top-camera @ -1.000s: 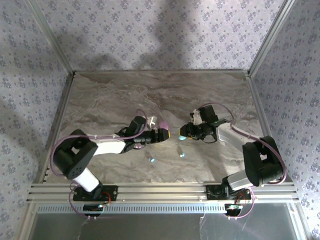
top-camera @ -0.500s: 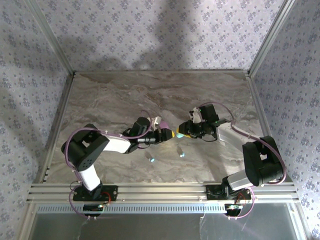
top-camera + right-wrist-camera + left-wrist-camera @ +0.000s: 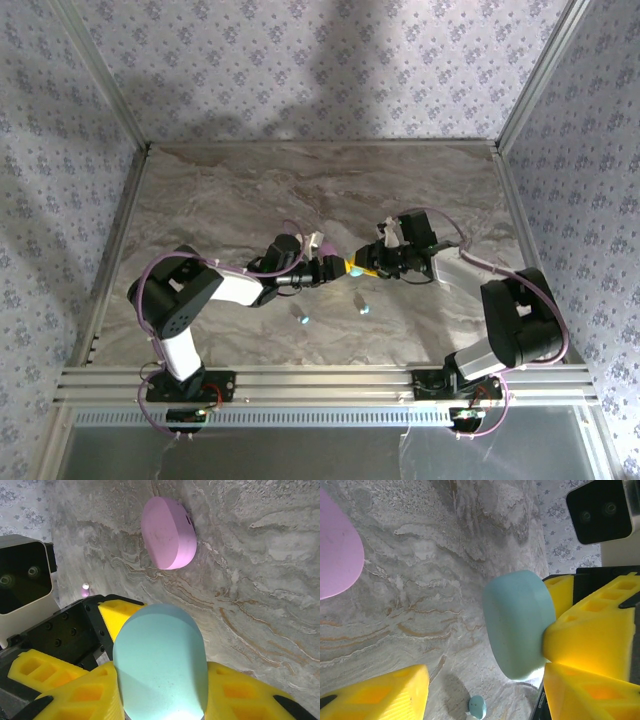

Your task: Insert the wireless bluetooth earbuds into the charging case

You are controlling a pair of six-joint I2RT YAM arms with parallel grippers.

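Between right fingers (image 3: 240,697), teal case (image 3: 160,662), teal earbud (image 3: 478,707) lying well apart

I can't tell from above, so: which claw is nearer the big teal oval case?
Right. The right gripper is shut on the teal case, clamping it from both sides. The left gripper is open beside the case, facing it; whether it touches is unclear.

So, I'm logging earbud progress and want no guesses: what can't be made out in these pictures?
Teal case: open or shut and what is inside it cannot be told; right wrist view, its near end is clamped in the right gripper.
Pink case: left wrist view, cut off by the left edge.
Teal earbuds: top view, too small for detail.
Pink earbud: right wrist view, a tiny speck.
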